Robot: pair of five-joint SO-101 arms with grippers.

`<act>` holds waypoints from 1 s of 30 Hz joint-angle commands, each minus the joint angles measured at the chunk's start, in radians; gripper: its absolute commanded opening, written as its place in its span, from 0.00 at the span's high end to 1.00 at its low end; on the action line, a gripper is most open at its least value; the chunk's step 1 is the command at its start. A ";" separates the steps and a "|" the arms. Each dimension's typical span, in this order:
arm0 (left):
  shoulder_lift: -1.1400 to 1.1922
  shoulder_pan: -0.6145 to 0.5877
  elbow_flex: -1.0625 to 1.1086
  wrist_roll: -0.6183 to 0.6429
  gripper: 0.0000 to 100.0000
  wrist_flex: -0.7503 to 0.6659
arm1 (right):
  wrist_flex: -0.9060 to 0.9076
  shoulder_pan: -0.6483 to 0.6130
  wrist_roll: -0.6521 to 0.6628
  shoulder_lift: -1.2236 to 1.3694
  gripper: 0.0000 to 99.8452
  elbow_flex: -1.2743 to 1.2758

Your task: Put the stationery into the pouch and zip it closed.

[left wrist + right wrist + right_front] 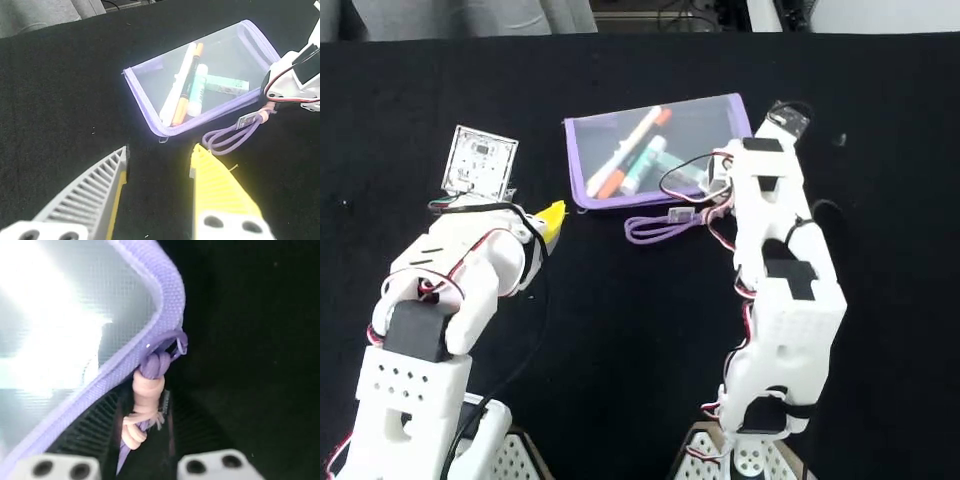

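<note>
Pinching the knotted lilac-and-pink zip cord [146, 390], my right tool [147, 402] sits narrow at the 4 o'clock corner of the translucent, purple-trimmed pouch [705, 125]. The pouch lies at 12 o'clock on the black worktop [620, 350], with white and orange pens [635, 150] inside. My left tool [160, 149] is half open, touching nothing. With the pouch unanchored, it may skid, or the cord may slip.

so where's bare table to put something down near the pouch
Widest free patch: the black table between the left arm and right arm, nearer than the purple cord loop. Also the strip outside the right arm and the far left corner. Crowded: the near edge of the pouch, where the loop and the right gripper shut on it meet.
</note>
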 commanded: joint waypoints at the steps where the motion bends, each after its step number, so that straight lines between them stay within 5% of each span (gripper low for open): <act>1: -0.015 0.002 -0.008 -0.005 0.79 -0.018 | 0.089 -0.017 0.002 -0.054 0.99 -0.081; 16: -0.015 0.002 -0.005 -0.005 0.79 -0.018 | 0.543 -0.124 0.709 -0.377 0.99 -0.374; 30: -0.025 0.041 0.024 -0.035 0.79 -0.021 | 0.700 -0.158 1.074 -0.501 0.99 -0.578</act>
